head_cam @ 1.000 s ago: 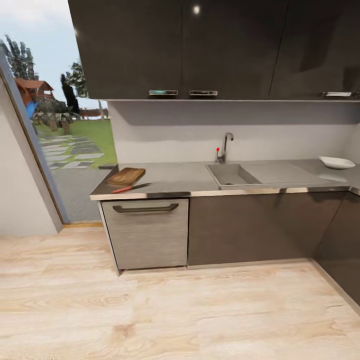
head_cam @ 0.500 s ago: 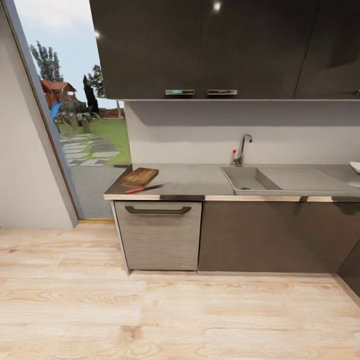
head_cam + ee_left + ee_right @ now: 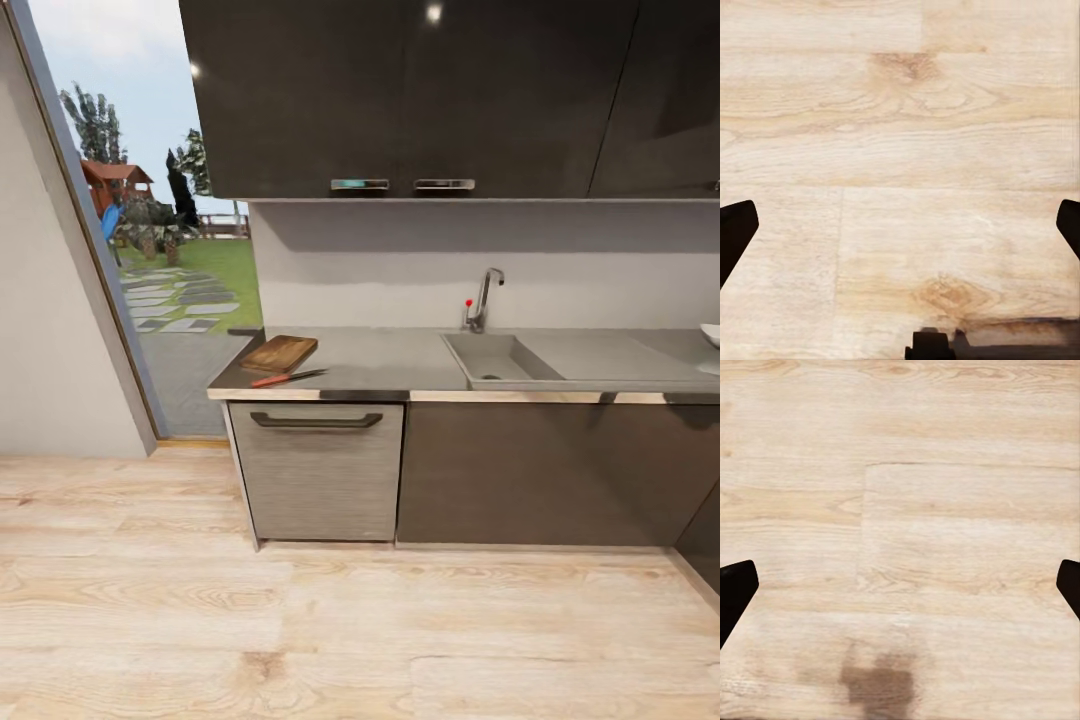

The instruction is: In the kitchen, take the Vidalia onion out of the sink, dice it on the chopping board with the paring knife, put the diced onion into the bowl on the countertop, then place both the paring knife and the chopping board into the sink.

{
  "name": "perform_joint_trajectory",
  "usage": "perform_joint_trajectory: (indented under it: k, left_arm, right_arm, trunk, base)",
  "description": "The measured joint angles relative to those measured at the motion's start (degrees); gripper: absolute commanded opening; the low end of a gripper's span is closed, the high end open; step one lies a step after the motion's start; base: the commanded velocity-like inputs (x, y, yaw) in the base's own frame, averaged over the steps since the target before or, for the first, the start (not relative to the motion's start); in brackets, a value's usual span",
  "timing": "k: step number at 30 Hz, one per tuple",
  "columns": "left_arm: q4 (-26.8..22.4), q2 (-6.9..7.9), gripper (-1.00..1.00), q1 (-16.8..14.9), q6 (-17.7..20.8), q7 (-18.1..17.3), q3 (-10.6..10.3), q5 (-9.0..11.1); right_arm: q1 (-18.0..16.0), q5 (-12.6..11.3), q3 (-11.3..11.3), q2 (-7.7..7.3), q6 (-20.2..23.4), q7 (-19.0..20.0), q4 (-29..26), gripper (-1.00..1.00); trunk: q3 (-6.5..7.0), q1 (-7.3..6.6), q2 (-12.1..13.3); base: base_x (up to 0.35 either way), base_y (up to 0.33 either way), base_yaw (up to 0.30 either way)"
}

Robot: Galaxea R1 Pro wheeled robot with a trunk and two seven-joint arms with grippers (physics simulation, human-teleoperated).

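The brown chopping board (image 3: 279,353) lies at the left end of the grey countertop (image 3: 375,360), and the paring knife (image 3: 287,378) with its orange-red handle lies just in front of it. The sink (image 3: 497,360) sits right of centre under the chrome tap (image 3: 483,299); the onion inside it is hidden from here. A sliver of the white bowl (image 3: 711,334) shows at the right edge. My left gripper (image 3: 900,232) and right gripper (image 3: 900,592) both hang open over bare wood floor, with dark fingertips (image 3: 735,232) (image 3: 735,589) wide apart.
Black upper cabinets (image 3: 420,95) hang above the counter. A grey drawer front with a dark handle (image 3: 316,421) sits under the board. A glass door opening (image 3: 150,260) to a garden stands at the left. Light wood floor (image 3: 350,630) stretches between me and the cabinets.
From one second ago the whole head view shifted right as the camera turned left, pushing the bowl to the picture's edge. Over the last half second nothing has moved.
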Motion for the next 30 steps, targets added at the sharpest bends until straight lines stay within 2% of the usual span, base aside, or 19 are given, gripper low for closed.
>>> perform_joint_trajectory:
  k: [19, 30]
  left_arm:
    - [-0.28, -0.26, 1.00, 0.00, -0.56, 0.08, 0.00, 0.00]
    - [-0.24, -0.72, 1.00, 0.00, -0.44, 0.08, 0.00, 0.00]
  right_arm:
    - [0.00, -0.03, -0.02, 0.02, 0.09, 0.00, 0.02, 1.00]
    - [0.00, -0.03, -0.02, 0.00, 0.00, 0.00, 0.00, 1.00]
  trunk:
    - [0.00, 0.00, 0.00]
    - [1.97, -2.41, 4.40]
  base:
    - [0.000, 0.000, 0.000]
    - [0.000, 0.000, 0.000]
